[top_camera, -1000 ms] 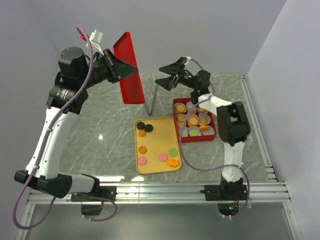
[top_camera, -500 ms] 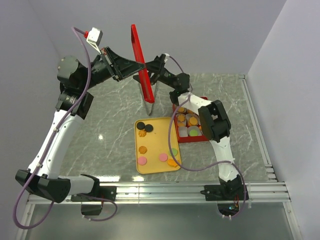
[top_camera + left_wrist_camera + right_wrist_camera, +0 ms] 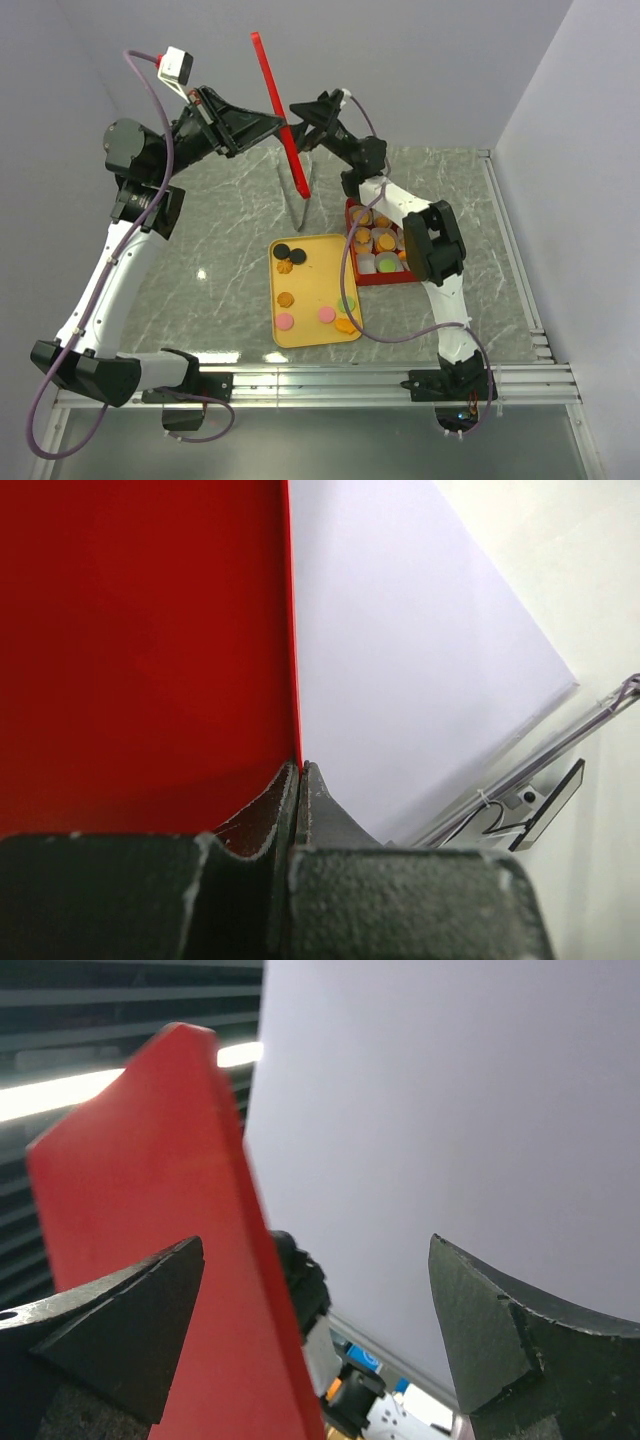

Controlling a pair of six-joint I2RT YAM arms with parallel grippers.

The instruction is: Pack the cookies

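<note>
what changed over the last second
The left gripper, shut on the red lid throughout, turned it edge-on to the top camera and carried it right. The right gripper swung left from above the box; its open jaws now flank the lid's edge. The tray, box and cookies stayed put.

White links (image 3: 100, 270), black joints (image 3: 128, 150), lilac cables (image 3: 380, 335); left hand (image 3: 298, 772) and right hand (image 3: 318, 1243) black, grainy.
</note>
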